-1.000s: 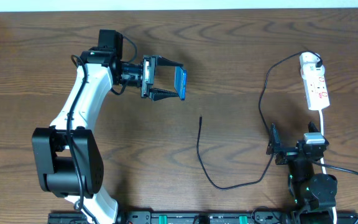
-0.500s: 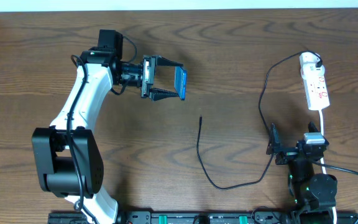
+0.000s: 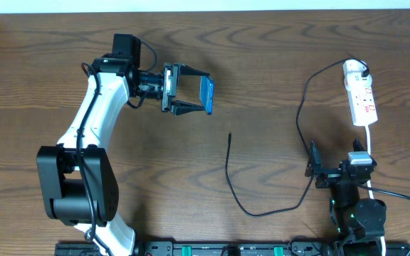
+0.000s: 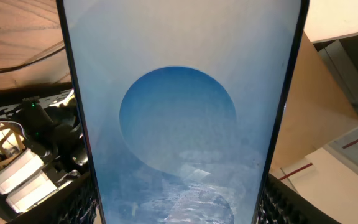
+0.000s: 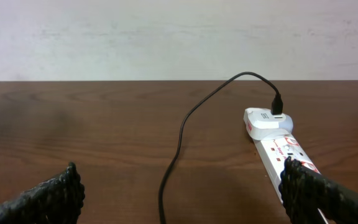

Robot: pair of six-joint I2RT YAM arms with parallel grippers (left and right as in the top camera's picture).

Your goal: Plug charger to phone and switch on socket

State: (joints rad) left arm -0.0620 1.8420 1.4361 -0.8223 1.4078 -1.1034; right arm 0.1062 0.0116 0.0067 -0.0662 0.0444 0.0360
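left gripper (image 3: pixel 203 93): clamped on the phone (image 3: pixel 206 94), held on edge | charger (image 3: pixel 226 163): tip near the phone, robot-side, pointing roughly toward it | right gripper (image 3: pixel 313 167): wide, empty, well right of the phone, so that's your reach

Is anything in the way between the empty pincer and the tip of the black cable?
Nothing else is. Only bare table and a loop of the cable itself lie between the right pincer and the charger tip.
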